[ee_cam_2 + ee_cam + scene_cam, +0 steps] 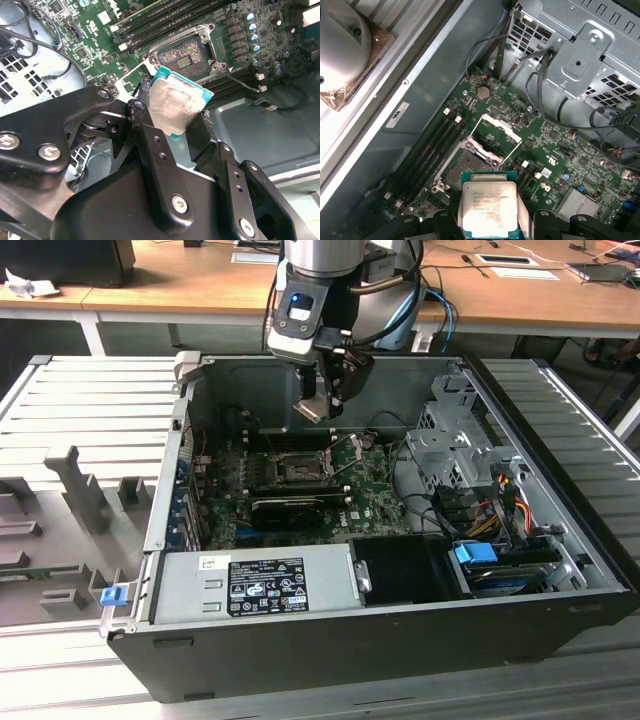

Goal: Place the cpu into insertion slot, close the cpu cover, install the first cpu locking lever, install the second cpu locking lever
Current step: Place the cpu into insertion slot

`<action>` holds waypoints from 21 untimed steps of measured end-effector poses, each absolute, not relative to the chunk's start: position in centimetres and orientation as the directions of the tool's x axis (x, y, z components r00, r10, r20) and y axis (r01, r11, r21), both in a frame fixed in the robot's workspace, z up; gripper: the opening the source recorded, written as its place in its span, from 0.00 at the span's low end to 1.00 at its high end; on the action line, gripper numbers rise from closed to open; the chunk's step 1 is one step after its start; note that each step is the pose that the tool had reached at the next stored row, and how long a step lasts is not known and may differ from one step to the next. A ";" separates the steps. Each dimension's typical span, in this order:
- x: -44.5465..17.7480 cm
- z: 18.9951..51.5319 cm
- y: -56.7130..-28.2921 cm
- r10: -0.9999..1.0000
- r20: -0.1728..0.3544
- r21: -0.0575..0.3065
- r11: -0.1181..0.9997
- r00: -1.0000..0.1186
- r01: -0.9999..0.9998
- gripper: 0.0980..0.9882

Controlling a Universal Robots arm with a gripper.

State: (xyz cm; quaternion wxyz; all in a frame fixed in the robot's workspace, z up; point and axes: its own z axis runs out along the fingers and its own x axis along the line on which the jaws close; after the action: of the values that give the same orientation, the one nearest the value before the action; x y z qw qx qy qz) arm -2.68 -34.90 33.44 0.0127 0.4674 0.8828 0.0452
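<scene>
Second wrist view shows the tool (176, 119) clamped on the cpu (175, 97) by two edges, held tilted above the uncovered insertion slot (183, 55), not touching it.

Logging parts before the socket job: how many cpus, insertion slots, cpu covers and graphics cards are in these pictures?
cpu: 1
insertion slot: 1
cpu cover: 1
graphics card: 0
Total: 3

wrist views — close over insertion slot (186, 55)
</scene>
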 end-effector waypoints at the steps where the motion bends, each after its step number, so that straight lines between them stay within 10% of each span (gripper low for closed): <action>1: -2.7 33.4 -34.9 0.828 0.020 0.092 0.556 -0.560 0.826 0.48; 21: -2.7 33.3 -34.9 0.892 0.020 0.092 0.449 -0.452 0.889 0.48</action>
State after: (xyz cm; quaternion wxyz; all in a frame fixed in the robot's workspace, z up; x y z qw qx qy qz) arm -2.68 -34.90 33.30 0.0156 0.5232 0.8509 0.0442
